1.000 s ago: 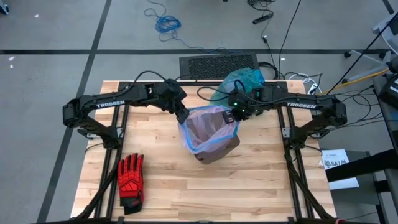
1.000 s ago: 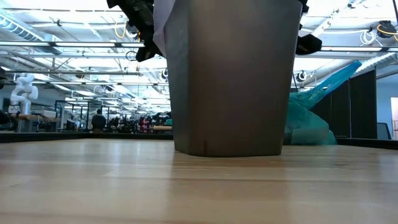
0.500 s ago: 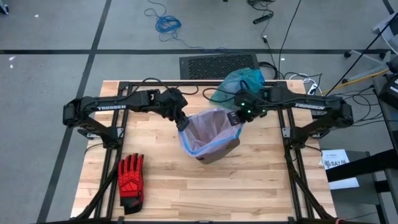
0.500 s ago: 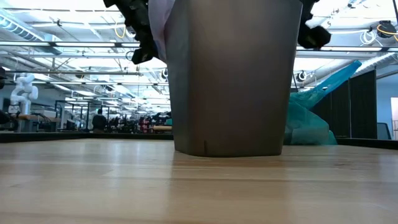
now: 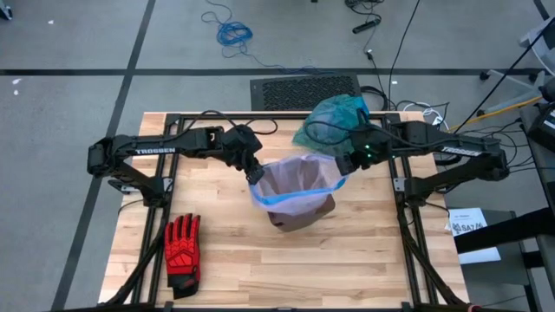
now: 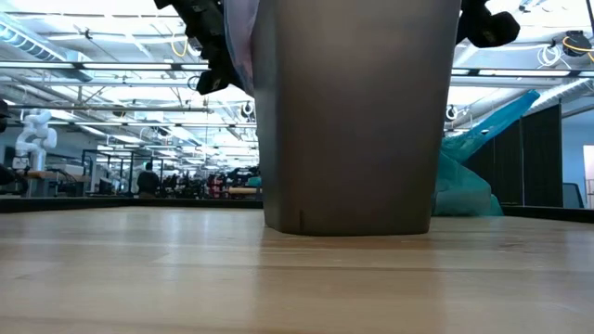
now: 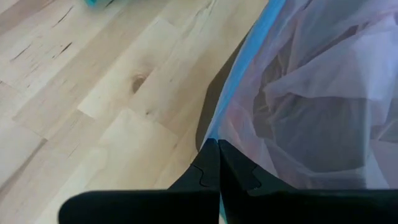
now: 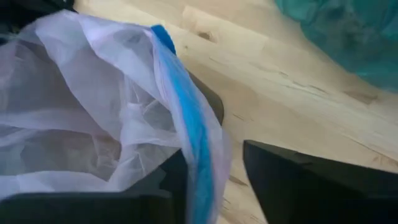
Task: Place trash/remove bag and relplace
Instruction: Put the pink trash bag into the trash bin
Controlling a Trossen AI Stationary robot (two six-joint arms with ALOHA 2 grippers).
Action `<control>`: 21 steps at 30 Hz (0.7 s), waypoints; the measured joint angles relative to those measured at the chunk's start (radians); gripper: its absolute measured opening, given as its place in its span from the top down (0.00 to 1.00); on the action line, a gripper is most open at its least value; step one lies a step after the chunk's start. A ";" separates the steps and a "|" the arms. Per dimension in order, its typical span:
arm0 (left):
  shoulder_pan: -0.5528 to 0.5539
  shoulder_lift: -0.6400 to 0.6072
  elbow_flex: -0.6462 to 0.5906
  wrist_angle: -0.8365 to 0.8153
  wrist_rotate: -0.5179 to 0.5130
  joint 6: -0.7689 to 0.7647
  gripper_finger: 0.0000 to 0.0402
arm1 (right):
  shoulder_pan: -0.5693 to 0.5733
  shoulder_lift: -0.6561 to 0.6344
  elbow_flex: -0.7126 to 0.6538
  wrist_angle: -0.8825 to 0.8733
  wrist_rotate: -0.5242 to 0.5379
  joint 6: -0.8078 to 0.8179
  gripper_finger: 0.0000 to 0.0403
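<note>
Bin (image 6: 348,121): smooth grey tapered tub, mid-table, lined with a thin crinkled lilac bag (image 5: 290,178) with a blue rim.

Left gripper (image 7: 217,163): fingers pressed together, clamped on that rim.

Right gripper (image 8: 211,186): fingers apart, the rim between them.

Teal-green bag (image 5: 334,117): bunched film at the table's far edge.

Red glove (image 5: 183,249): seen from overhead only.

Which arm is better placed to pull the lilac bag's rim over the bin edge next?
Probably the left. The left gripper is shut on the lilac bag rim at the bin, while the right gripper stands open beside it, the rim still between its fingers.
</note>
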 joint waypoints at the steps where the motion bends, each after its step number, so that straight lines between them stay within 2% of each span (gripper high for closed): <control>1: 0.000 0.000 0.000 0.000 0.000 0.000 1.00 | 0.003 0.005 0.000 0.000 -0.004 0.002 0.66; 5: 0.000 0.000 0.000 0.001 -0.001 0.000 1.00 | 0.003 0.047 -0.001 0.009 -0.097 -0.016 0.56; 8: 0.000 0.000 0.000 0.005 -0.003 0.000 1.00 | 0.003 0.055 -0.002 0.111 -0.189 -0.069 0.55; 10: 0.000 0.000 0.000 0.006 -0.007 0.000 1.00 | 0.003 0.042 -0.002 0.182 -0.213 -0.077 0.56; 15: -0.001 0.000 0.000 0.006 -0.009 0.000 1.00 | -0.028 -0.022 -0.001 0.196 -0.180 -0.040 0.58; 21: -0.002 0.000 0.000 0.006 -0.009 0.000 1.00 | -0.049 -0.071 -0.001 0.032 -0.094 0.047 0.51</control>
